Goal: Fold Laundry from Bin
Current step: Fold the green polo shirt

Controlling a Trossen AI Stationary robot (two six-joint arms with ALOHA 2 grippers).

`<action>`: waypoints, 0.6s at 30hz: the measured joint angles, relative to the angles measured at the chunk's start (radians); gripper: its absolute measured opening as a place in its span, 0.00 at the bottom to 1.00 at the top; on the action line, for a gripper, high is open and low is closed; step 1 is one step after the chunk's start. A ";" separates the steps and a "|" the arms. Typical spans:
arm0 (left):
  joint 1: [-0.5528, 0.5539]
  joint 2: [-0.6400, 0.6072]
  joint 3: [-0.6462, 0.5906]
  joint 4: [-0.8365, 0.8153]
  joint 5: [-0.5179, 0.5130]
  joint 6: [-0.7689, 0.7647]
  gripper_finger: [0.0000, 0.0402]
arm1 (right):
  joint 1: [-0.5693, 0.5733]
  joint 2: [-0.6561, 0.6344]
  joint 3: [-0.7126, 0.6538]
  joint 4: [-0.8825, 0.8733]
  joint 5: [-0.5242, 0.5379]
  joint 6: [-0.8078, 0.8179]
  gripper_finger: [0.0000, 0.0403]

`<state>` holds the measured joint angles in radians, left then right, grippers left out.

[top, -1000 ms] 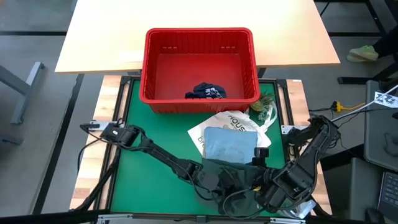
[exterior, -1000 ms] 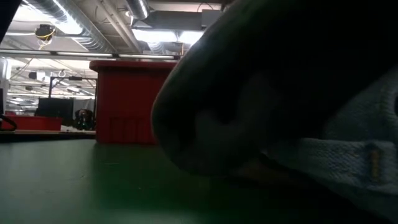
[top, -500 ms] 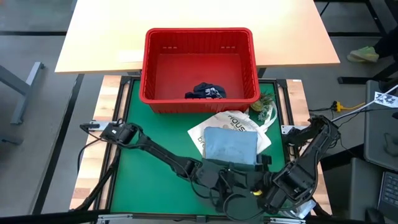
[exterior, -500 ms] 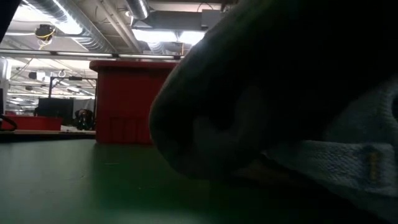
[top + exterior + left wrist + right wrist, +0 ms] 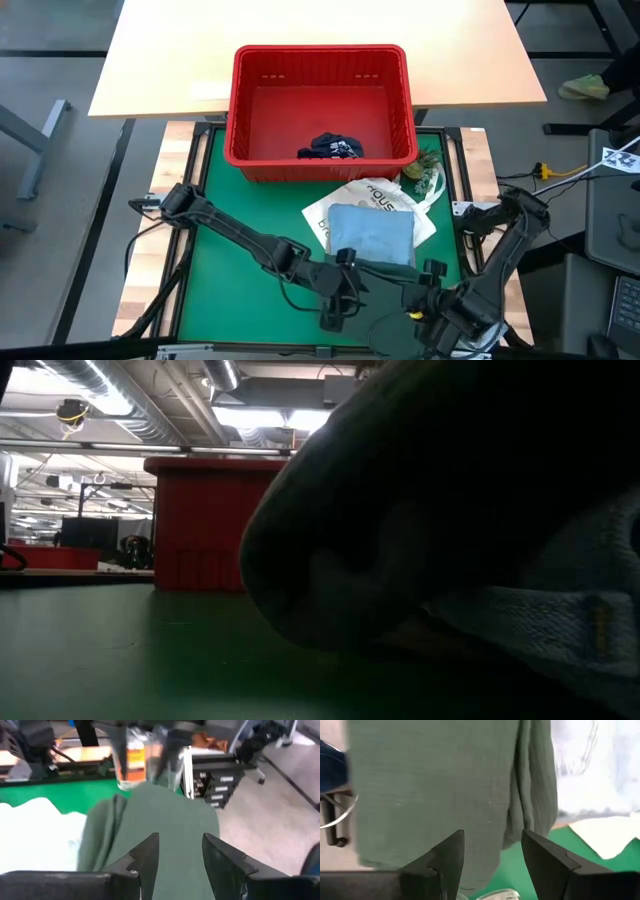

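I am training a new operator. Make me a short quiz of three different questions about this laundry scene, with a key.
1. True or false: the bin is empty.
2. What lies on the white bag? A) blue shirt B) navy shorts C) nothing
3. Fill in: both grippers are over the ____ garment.

Key:
1. False; the navy shorts lie in it.
2. A, the blue shirt.
3. Green; left gripper and right gripper are open.

From overhead we look straight down on the red bin [image 5: 322,105]; at tabletop level we face it across the mat; both wrist cameras hover close over the olive-green garment [image 5: 165,830].
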<state>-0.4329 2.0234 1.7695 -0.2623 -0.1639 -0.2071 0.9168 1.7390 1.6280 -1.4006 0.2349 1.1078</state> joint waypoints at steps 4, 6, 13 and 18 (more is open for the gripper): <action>-0.018 0.002 0.000 -0.014 0.000 0.000 0.36 | -0.001 0.000 -0.087 0.041 -0.054 0.014 0.49; -0.023 0.002 0.000 -0.035 -0.001 -0.001 0.36 | -0.001 0.000 -0.123 0.069 -0.082 0.014 0.49; -0.048 0.003 0.000 -0.064 -0.004 -0.002 0.36 | -0.001 0.000 -0.202 0.092 -0.105 0.040 0.49; -0.071 0.003 -0.001 -0.072 -0.002 -0.046 0.36 | -0.001 0.001 -0.244 0.139 -0.108 0.024 0.49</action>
<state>-0.5034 2.0262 1.7687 -0.3347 -0.1658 -0.2531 0.9161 1.7396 1.3840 -1.2611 0.1272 1.1321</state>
